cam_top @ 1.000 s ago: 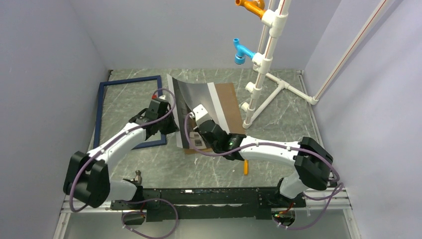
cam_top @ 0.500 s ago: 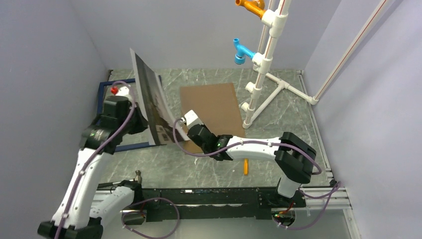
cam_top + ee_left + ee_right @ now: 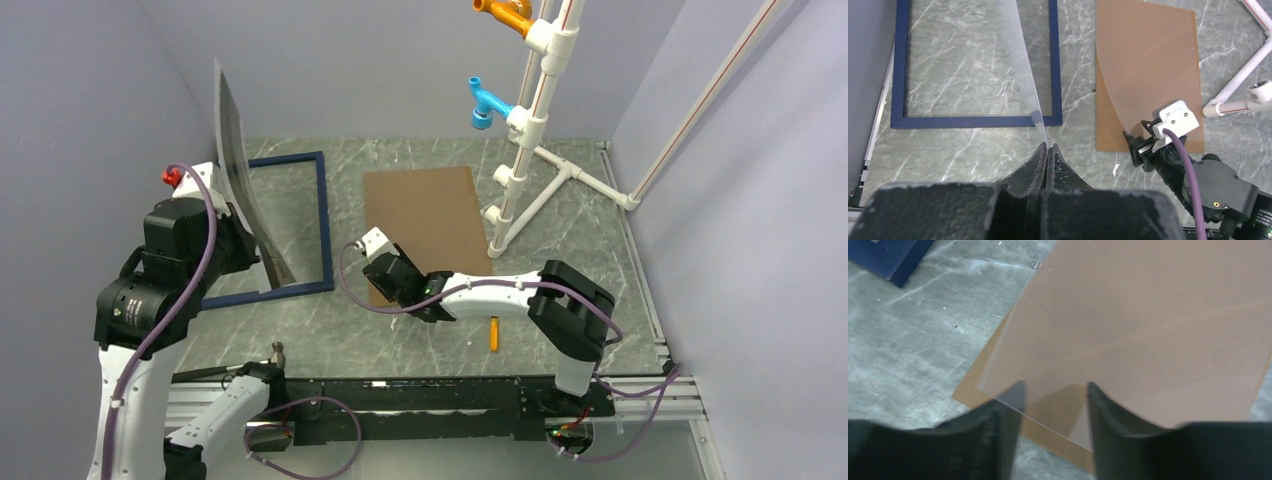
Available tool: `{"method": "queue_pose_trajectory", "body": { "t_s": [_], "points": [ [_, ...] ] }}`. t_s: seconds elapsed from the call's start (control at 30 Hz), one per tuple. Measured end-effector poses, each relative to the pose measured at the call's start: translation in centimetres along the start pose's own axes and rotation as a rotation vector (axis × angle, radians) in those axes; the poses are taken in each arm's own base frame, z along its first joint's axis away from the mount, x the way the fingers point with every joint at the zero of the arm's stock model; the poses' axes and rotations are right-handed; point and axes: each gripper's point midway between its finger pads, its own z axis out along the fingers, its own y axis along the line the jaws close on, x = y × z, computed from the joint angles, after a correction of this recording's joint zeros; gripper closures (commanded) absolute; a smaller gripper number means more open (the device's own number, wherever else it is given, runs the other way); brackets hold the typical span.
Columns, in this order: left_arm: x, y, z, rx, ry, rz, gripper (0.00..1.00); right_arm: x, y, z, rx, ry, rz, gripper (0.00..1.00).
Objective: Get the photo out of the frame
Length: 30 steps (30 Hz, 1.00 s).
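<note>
Jaws: left jaws clamped on photo (image 3: 243,185), aloft over empty frame's (image 3: 325,220) left side; right jaws parted, empty, right of frame; seemingly only set-down left.

Noted frame (image 3: 326,220) flat on table (image 3: 560,240), left; board (image 3: 425,215) just right of it; photo (image 3: 233,140) raised on edge over frame.
</note>
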Motion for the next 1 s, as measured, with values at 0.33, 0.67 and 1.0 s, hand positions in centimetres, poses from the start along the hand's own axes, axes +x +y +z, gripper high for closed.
{"method": "queue_pose_trajectory", "body": {
  "t_s": [0.33,0.67,1.0],
  "points": [
    [-2.2,-2.5,-0.4,0.11,-0.042,-0.022,1.0,-1.4,0.2,-2.0,-0.069,0.005,0.032,0.04],
    [-3.4,-9.5,6.0,0.352,0.043,-0.114,1.0,-7.8,-5.0,-10.2,-0.083,-0.195,0.195,0.03],
    [-2.6,-16.6,15.6,0.583,0.211,-0.194,1.0,-5.7,-12.3,-14.0,0.046,-0.24,0.309,0.03]
  ]
}}
